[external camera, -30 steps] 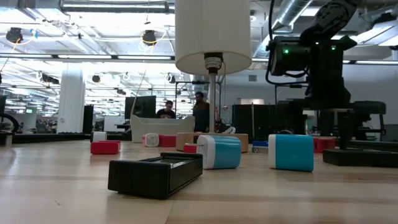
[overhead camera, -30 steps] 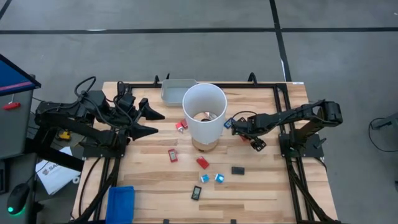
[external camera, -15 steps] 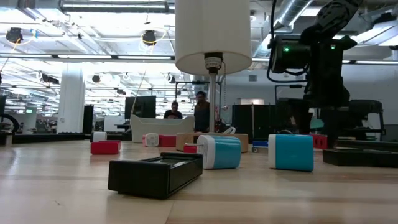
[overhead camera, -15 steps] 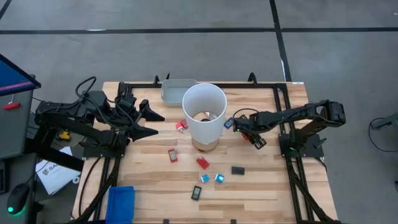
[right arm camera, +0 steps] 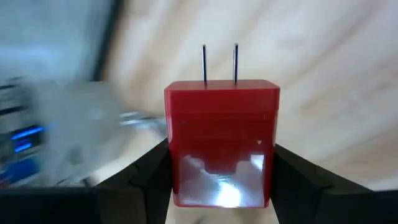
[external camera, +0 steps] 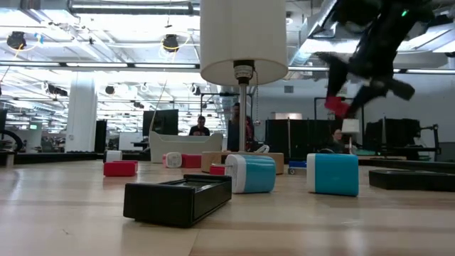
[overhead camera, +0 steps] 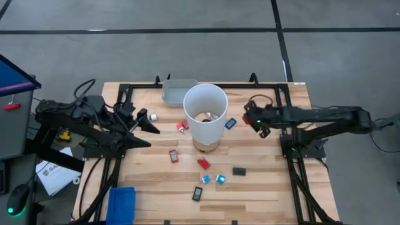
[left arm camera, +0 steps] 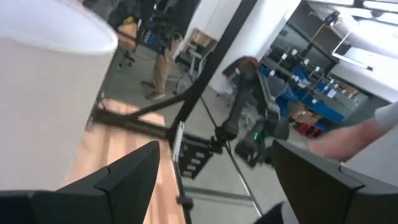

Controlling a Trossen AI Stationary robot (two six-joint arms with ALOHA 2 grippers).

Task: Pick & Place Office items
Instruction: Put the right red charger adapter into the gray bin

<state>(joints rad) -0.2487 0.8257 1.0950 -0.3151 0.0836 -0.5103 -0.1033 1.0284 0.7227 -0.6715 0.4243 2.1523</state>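
From above, your right gripper (overhead camera: 255,121) sits just right of the white cylinder (overhead camera: 204,113), clamped on a red plug (overhead camera: 247,118); a blue piece (overhead camera: 230,123) lies between the two. The left gripper (overhead camera: 149,129) waits at the table's left side, fingers spread. A grey tray (overhead camera: 175,91) rests behind the cylinder, a blue tray (overhead camera: 121,204) at the near left corner. Loose items dot the near boards: red pieces (overhead camera: 174,155), two light blue ones (overhead camera: 212,179), and black ones (overhead camera: 239,170).

At table height, the right gripper (external camera: 353,91) hangs in the air with the red plug (external camera: 337,106) well clear of the wood; a black piece (external camera: 178,200) and two light blue blocks (external camera: 333,173) fill the foreground, the cylinder's stem (external camera: 243,107) behind them. People stand in the room beyond.

Your left wrist camera looks between spread fingers (left arm camera: 127,180) past the cylinder (left arm camera: 43,93) toward the right arm (left arm camera: 252,118).

Your right wrist camera shows the red plug (right arm camera: 221,142) pinched between both fingers (right arm camera: 146,180), prongs pointing away.
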